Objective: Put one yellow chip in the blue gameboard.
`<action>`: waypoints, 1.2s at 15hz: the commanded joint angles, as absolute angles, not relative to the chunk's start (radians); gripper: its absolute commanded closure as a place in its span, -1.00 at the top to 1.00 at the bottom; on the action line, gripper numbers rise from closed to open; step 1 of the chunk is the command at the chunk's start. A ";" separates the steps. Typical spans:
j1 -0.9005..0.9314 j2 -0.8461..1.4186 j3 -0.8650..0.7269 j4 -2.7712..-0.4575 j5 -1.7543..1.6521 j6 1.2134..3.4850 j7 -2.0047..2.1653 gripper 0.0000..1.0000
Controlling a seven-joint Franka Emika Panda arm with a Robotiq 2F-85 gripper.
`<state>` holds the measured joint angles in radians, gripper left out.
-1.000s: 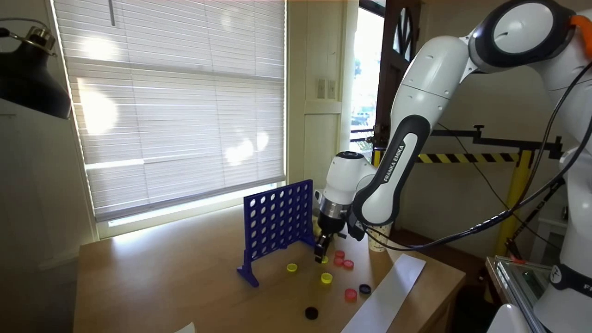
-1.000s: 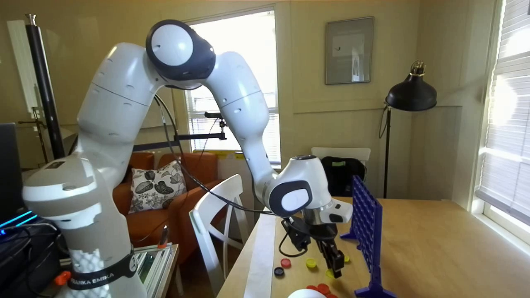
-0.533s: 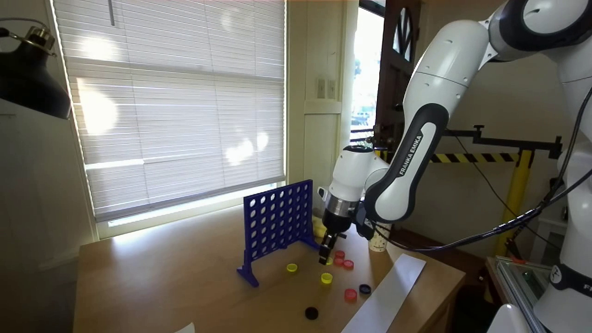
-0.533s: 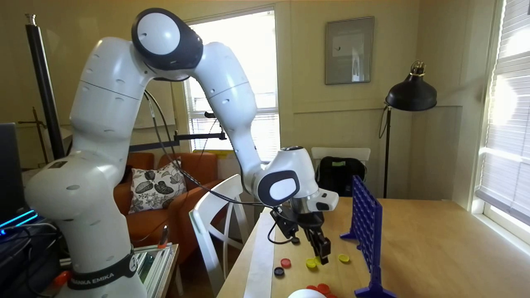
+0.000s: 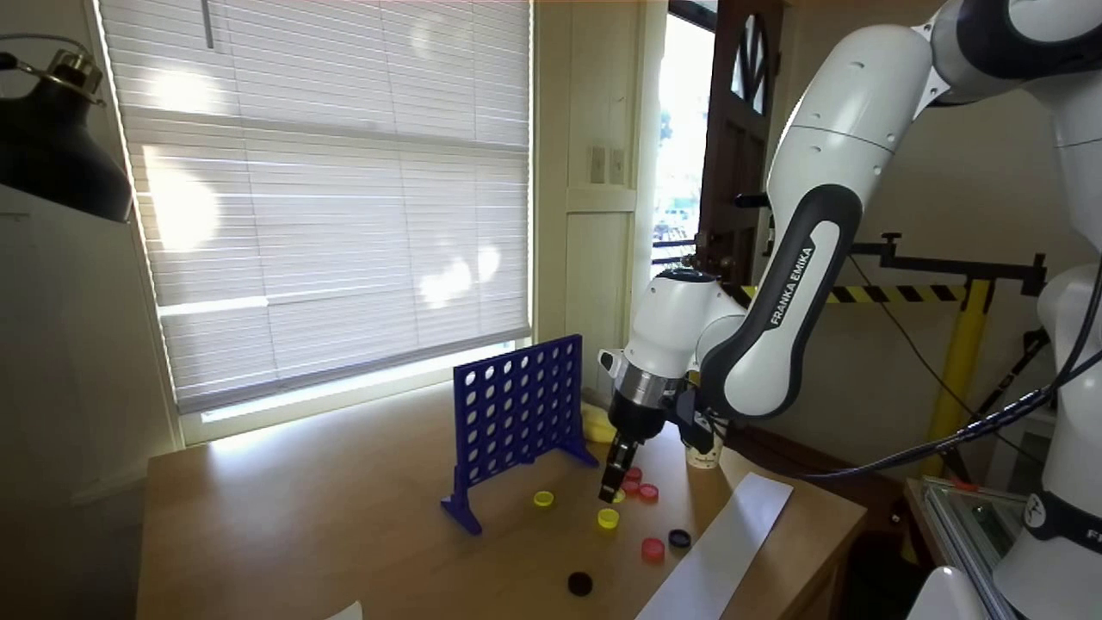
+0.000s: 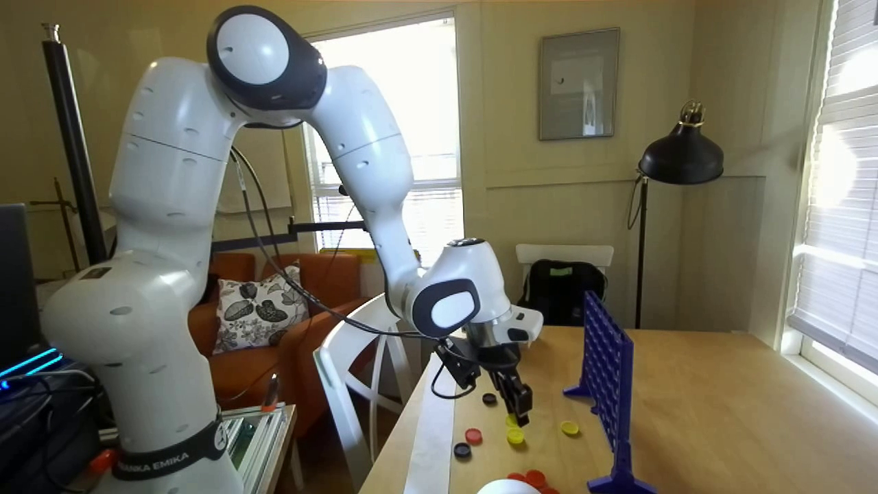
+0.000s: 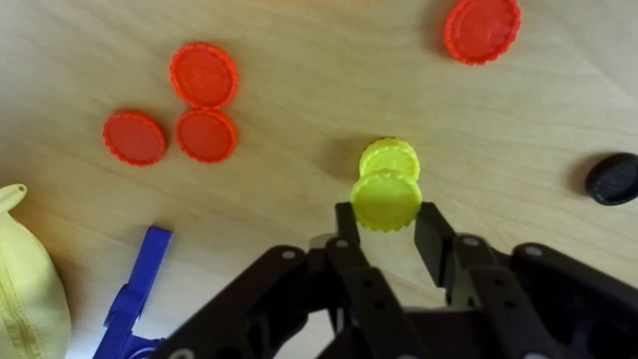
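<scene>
The upright blue gameboard (image 5: 516, 413) stands on the table in both exterior views (image 6: 608, 377); only part of its blue foot (image 7: 132, 299) shows in the wrist view. My gripper (image 7: 385, 208) is shut on a yellow chip (image 7: 386, 199), held by its edges between the fingertips with its face to the wrist camera. In the exterior views the gripper (image 5: 609, 494) (image 6: 523, 416) is low over the table, beside the board and apart from it. Another yellow chip (image 5: 608, 518) lies on the table just under it, partly covered in the wrist view (image 7: 390, 153). A third yellow chip (image 5: 543, 499) lies nearer the board.
Several red chips (image 7: 203, 75) and black chips (image 5: 679, 538) lie about. A white strip (image 5: 723, 551) runs along the table edge. A patterned cup (image 5: 703, 455) and a pale yellow pouch (image 7: 30, 294) stand near the board's end. A white round object (image 6: 507, 487) shows at the frame's bottom.
My gripper has moved away from the gameboard, toward the white strip's side, over the loose yellow chip. The held yellow chip moved with it. The board and the chips on the table stayed put.
</scene>
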<state>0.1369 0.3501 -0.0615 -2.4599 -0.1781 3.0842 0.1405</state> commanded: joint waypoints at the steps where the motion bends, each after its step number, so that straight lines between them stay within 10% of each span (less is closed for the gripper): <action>1: 0.124 0.332 -0.034 -2.497 -0.142 3.120 0.093 -0.80; 18: 0.097 0.389 -0.016 -2.474 -0.118 3.164 0.068 -0.80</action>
